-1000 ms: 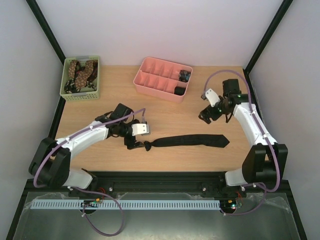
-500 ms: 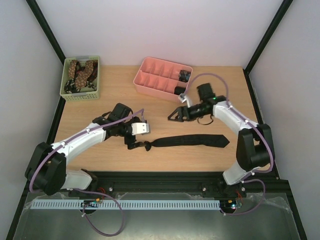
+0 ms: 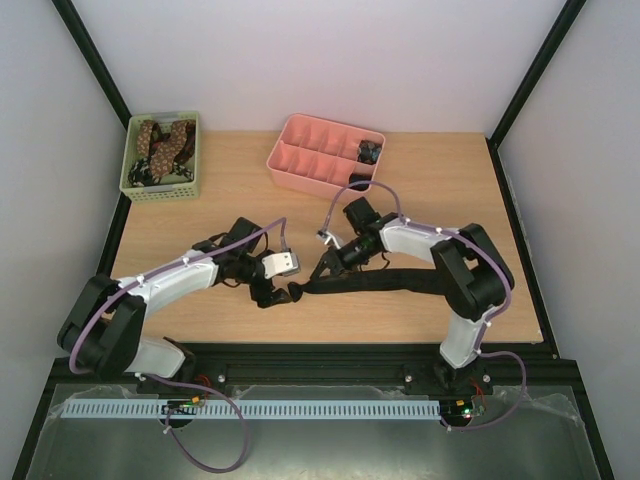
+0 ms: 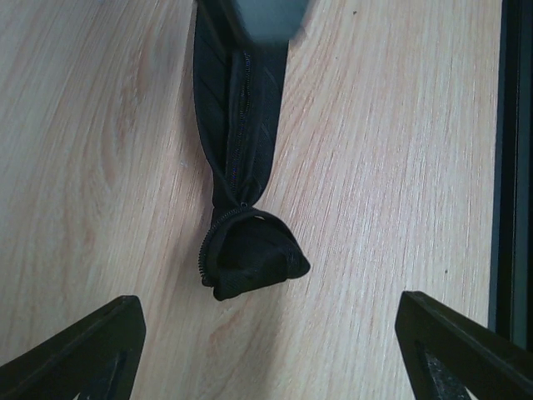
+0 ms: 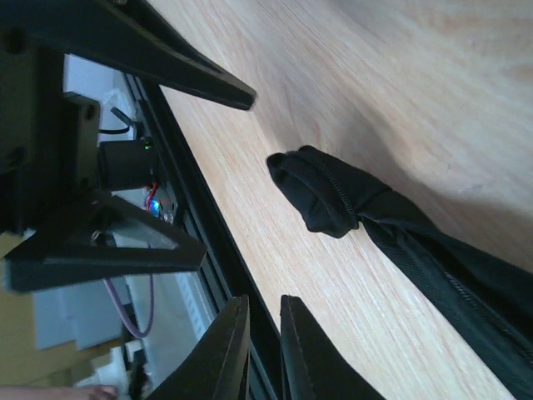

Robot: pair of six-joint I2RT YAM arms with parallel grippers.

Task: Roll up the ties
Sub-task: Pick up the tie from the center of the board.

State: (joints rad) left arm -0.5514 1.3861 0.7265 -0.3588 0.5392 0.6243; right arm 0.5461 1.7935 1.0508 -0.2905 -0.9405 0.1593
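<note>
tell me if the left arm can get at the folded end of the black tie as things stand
Probably yes. The left claw is open, its fingers either side of the black tie's folded end, only bare table between. The right claw sits farther along the tie, not in the gap.

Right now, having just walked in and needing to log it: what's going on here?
Both arms are at a black tie lying on the table. The left gripper is open around its bunched end, not gripping. The right gripper sits beside that end, nearly shut and empty. The tray holds rolled ties; the basket holds unrolled ties.
</note>
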